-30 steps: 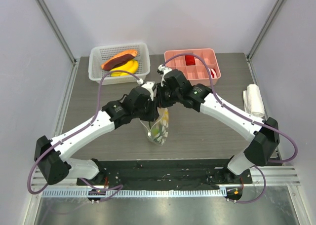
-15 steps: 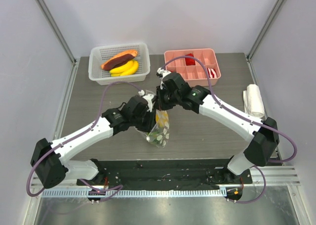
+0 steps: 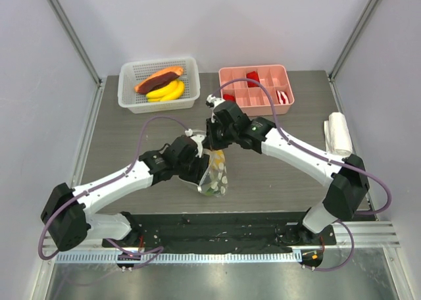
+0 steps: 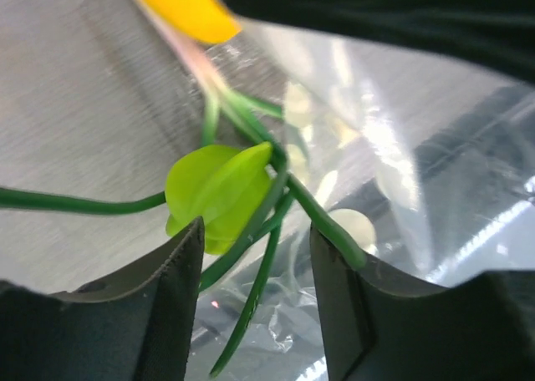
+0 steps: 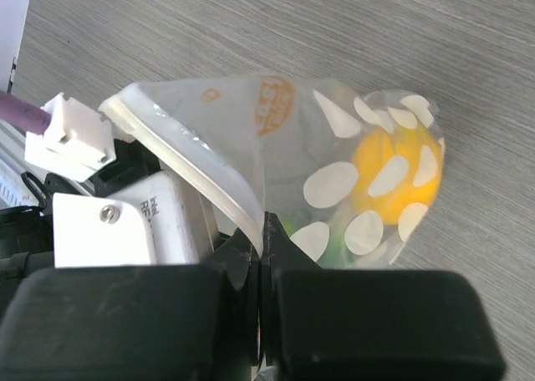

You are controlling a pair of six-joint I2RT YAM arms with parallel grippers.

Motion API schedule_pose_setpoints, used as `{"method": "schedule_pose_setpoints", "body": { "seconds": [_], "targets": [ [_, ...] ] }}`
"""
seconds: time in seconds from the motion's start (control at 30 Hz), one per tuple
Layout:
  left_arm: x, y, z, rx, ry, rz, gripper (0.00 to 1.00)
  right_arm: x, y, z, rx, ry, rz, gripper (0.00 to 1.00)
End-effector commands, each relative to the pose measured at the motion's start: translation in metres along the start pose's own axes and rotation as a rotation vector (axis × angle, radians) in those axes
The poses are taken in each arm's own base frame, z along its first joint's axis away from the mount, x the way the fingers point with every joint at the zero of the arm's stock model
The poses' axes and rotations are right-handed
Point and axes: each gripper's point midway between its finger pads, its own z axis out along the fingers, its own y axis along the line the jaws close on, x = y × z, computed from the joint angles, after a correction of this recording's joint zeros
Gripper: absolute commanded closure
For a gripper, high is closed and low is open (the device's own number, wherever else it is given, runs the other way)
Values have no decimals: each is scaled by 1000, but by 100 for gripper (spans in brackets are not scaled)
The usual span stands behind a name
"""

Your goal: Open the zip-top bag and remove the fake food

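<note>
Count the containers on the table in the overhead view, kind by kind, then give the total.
white perforated basket: 1
pink divided tray: 1
zip-top bag: 1
Total: 3

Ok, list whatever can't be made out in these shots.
Top view: the bag's mouth and the left gripper, covered by both wrists.
Left wrist view: the yellow piece, blurred and cut off by the top edge.
Right wrist view: the green piece, mostly behind the zip strip and the right gripper.
Top view: tray contents, too small to name.
</note>
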Motion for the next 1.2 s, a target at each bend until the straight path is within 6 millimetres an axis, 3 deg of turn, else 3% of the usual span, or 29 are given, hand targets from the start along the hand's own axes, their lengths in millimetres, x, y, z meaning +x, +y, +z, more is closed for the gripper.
{"method": "schedule_pose_setpoints", "body": {
  "seconds": [0.0, 0.07, 0.23, 0.37, 0.5, 0.73, 1.17],
  "targets": [
    [4, 9, 7, -28, -42, -50, 46, -13, 9, 1, -35, -65, 7, 99],
    [6, 19, 7, -73, -58, -59, 48, -9, 7, 2, -27, -61, 8, 99],
    [-6, 14, -14, -31, -161, -43, 60, -2, 3, 5, -24, -50, 12, 99],
    [-4, 14, -18, -23, -173, -48, 57, 0, 3, 7, -30, -47, 20, 99],
    [6, 13, -8, -5, -134, -67, 52, -2, 6, 7, -41, -51, 24, 99],
    [10, 37, -3, -133, -127, -106, 48, 0, 3, 6, -30, -53, 27, 99],
    [37, 33, 11, -87, -17, -125, 34, 13, -5, 13, -17, -33, 38, 99]
  ]
}}
